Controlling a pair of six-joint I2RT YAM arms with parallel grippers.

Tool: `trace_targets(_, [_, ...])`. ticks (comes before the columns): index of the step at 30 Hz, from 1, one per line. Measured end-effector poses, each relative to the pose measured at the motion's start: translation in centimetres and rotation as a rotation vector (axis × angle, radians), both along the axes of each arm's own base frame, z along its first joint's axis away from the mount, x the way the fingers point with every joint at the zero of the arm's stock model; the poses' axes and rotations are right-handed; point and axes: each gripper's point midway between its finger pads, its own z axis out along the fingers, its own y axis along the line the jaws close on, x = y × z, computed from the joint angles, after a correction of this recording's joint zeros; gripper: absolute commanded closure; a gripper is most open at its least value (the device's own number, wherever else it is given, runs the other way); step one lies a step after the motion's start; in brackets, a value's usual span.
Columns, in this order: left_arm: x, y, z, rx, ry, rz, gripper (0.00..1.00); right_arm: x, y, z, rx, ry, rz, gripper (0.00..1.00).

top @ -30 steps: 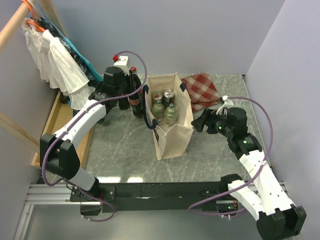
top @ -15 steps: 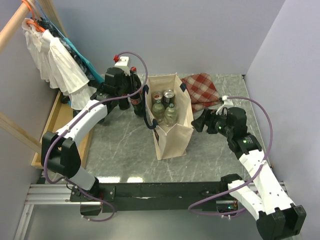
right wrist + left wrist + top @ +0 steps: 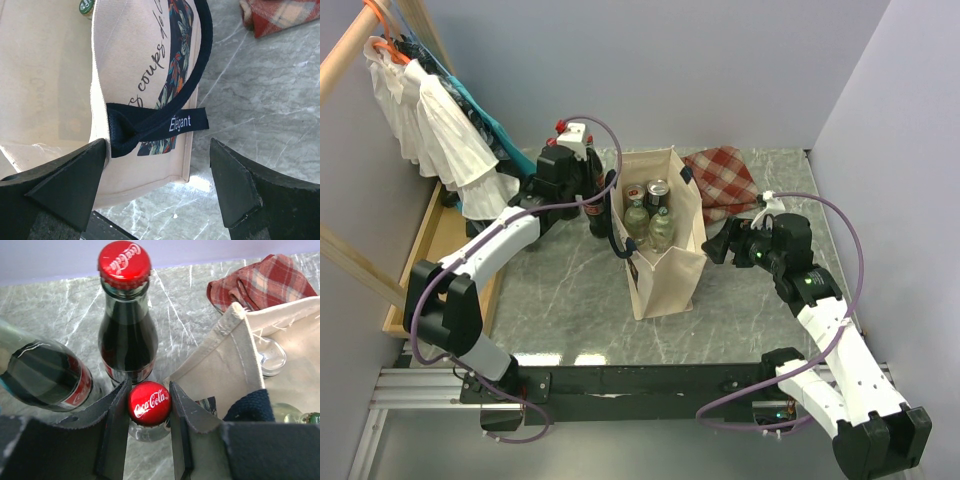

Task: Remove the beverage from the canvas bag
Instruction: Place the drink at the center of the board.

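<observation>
The cream canvas bag (image 3: pixel 665 262) stands upright at mid table, with bottles (image 3: pixel 638 218) and a can (image 3: pixel 657 190) inside. Its left wall shows in the left wrist view (image 3: pixel 225 370). My left gripper (image 3: pixel 588 188) is just left of the bag. In the left wrist view it (image 3: pixel 149 390) is shut on the red cap of a cola bottle (image 3: pixel 149 403) standing on the table. A second cola bottle (image 3: pixel 127 325) stands behind it, and a third (image 3: pixel 45 375) is at the left. My right gripper (image 3: pixel 157 182) is open beside the bag's printed broad side (image 3: pixel 150 90), one finger against the canvas.
A red checked cloth (image 3: pixel 725 180) lies behind the bag on the right. A clothes rail with hanging garments (image 3: pixel 430 120) and a wooden base (image 3: pixel 428 250) fill the left side. The bag's navy handle (image 3: pixel 200 60) loops over the printed side.
My left gripper has moved down a little, still shut on the cola bottle next to the bag. The right arm and the bag have hardly moved.
</observation>
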Motion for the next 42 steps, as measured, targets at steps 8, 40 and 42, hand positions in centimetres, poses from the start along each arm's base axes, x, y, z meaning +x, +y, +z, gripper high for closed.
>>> trace_targets(8, [-0.2, -0.9, 0.1, 0.031, -0.030, -0.013, 0.99, 0.0, 0.0, 0.0, 0.000, 0.000, 0.001, 0.11])
trace_targets(40, [0.4, -1.3, 0.0, 0.098, -0.098, 0.049, 0.99, 0.1, 0.0, -0.2, -0.003, 0.008, 0.002, 0.11])
trace_targets(42, [0.5, -1.4, 0.0, 0.096, -0.100, 0.049, 0.98, 0.1, 0.0, -0.2, -0.003, 0.008, 0.002, 0.11])
